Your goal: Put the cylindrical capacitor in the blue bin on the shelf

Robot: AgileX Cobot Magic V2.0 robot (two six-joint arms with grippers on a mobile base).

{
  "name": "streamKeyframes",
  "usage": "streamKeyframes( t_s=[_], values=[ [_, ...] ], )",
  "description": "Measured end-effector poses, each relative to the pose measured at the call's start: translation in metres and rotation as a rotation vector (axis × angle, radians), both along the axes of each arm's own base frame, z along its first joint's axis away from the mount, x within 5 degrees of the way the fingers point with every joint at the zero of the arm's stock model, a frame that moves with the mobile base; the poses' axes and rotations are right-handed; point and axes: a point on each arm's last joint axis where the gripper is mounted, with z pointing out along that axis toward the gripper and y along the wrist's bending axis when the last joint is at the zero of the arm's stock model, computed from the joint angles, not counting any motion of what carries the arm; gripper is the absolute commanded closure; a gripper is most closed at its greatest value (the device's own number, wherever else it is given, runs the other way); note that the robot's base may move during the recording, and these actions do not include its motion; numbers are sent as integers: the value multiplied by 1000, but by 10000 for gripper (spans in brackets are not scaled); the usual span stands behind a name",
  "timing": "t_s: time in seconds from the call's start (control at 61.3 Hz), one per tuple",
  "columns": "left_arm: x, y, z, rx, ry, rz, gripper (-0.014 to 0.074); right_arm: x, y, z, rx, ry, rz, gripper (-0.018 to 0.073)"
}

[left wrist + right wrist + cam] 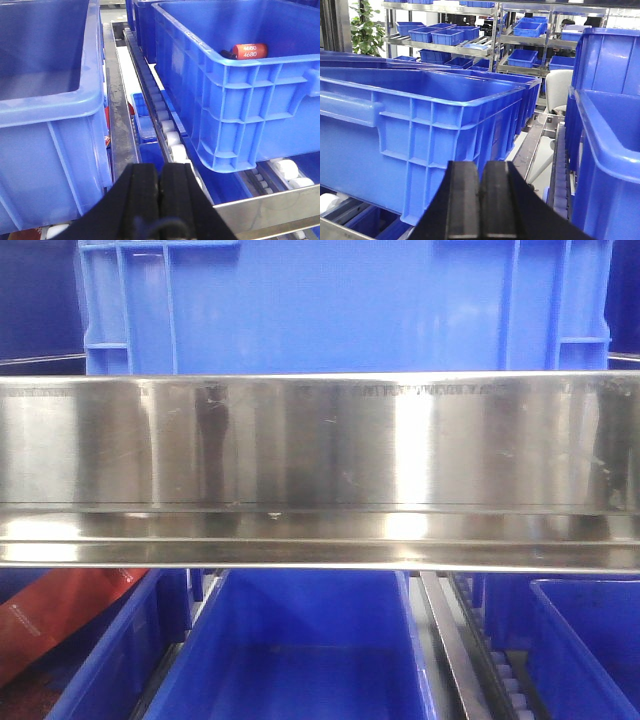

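In the exterior front-facing view the shelf's brushed steel front rail (320, 465) runs across the whole middle and hides most of what is behind it; a large blue crate (340, 305) shows only as its ribbed wall at 12 o'clock, cut off by the top edge, and an open blue bin (295, 650) lies below at 6 o'clock, its floor cut off at the bottom edge, with a red object (55, 625) at 8 o'clock too cropped to identify. In the left wrist-mounted view the left pincer (160, 200) sits at 6 o'clock with its black fingers pressed together and nothing between them. The cylindrical capacitor (246, 51), orange-red with white print reading 4680, lies on its side inside the blue bin (240, 100) at 2 o'clock, its long axis roughly left to right, its dark end toward 9 o'clock; its lower side is hidden by the bin's near wall. A white roller track (165, 120) runs between that bin and another blue bin (50, 125) at 9 o'clock. In the right wrist-mounted view the right pincer (481, 200) at 6 o'clock is likewise closed and empty, facing a ribbed blue bin (420, 145); distant steel racks (445, 45) hold small blue bins, blurred.
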Motion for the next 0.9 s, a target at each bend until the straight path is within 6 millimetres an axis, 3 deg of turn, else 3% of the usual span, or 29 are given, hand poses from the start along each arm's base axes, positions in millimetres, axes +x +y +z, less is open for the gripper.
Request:
streamKeyframes(
  t_s=[0.212, 0.375, 0.62, 0.898],
  values=[
    [-4, 2, -1, -3, -15, 11, 707, 0, 0, 0, 0, 0, 0, 719],
    [-16, 9, -18, -22, -79, 86, 707, 0, 0, 0, 0, 0, 0, 719],
    [-24, 15, -74, -57, -198, 193, 707, 0, 0, 0, 0, -1, 0, 719],
    [-16, 16, -148, -72, -277, 237, 707, 0, 0, 0, 0, -1, 0, 719]
  ],
)
